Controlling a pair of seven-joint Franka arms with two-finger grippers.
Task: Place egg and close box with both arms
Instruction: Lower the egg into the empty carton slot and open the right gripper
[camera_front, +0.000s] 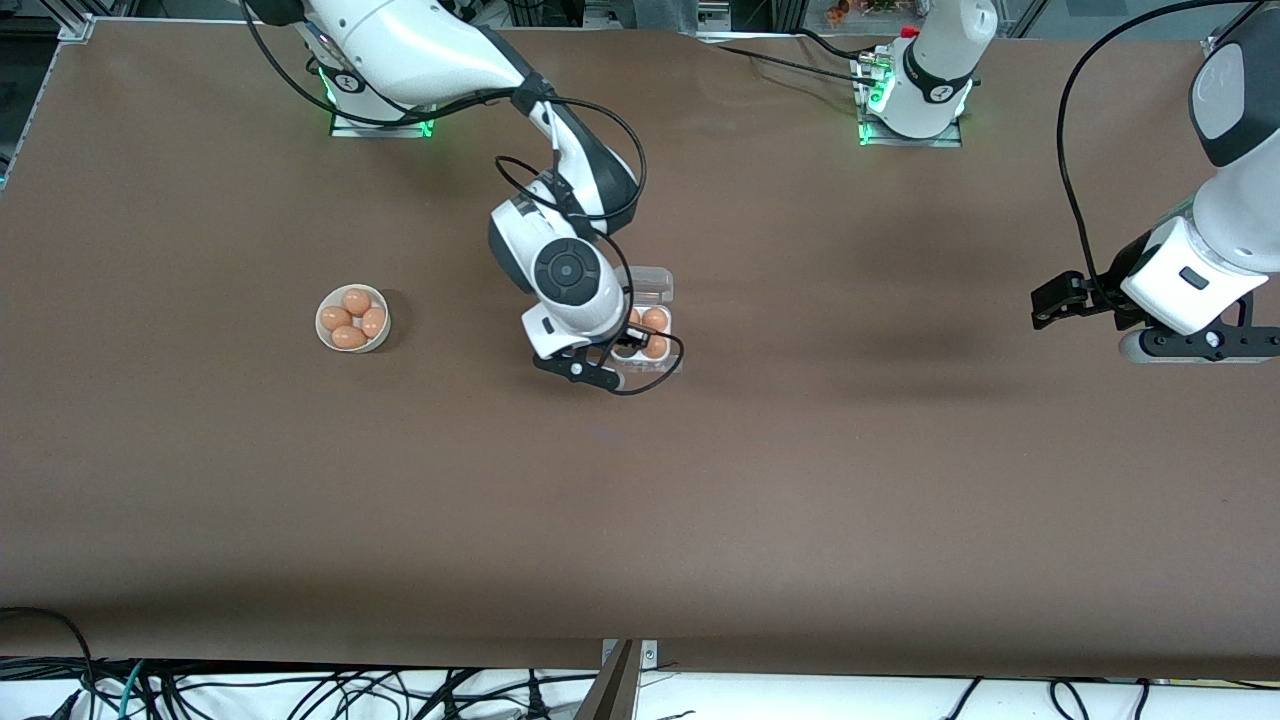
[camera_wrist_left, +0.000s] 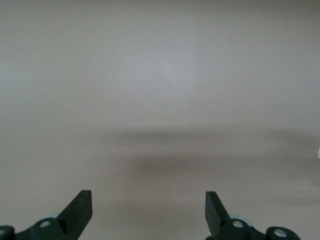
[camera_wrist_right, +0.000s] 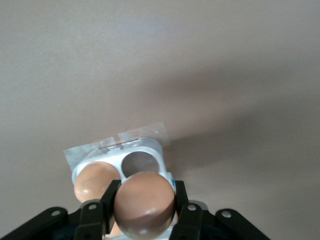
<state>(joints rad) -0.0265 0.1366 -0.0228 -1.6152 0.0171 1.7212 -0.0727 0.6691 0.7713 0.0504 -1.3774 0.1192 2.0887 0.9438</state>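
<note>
The box (camera_front: 672, 340) is a small white egg tray in the middle of the table. Its clear lid (camera_front: 650, 283) lies open on the side farther from the front camera. At least two eggs (camera_front: 656, 321) sit in its cups. My right gripper (camera_front: 622, 347) hangs just over the tray, shut on an orange-brown egg (camera_wrist_right: 145, 202). In the right wrist view the gripper (camera_wrist_right: 145, 190) holds this egg above an empty cup (camera_wrist_right: 139, 162), beside a seated egg (camera_wrist_right: 95, 181). My left gripper (camera_front: 1050, 300) waits open and empty over bare table at the left arm's end; its open fingers also show in the left wrist view (camera_wrist_left: 148, 196).
A round white bowl (camera_front: 326, 336) with several eggs stands toward the right arm's end of the table, level with the box. The right arm's black cable (camera_front: 655, 380) loops beside the tray.
</note>
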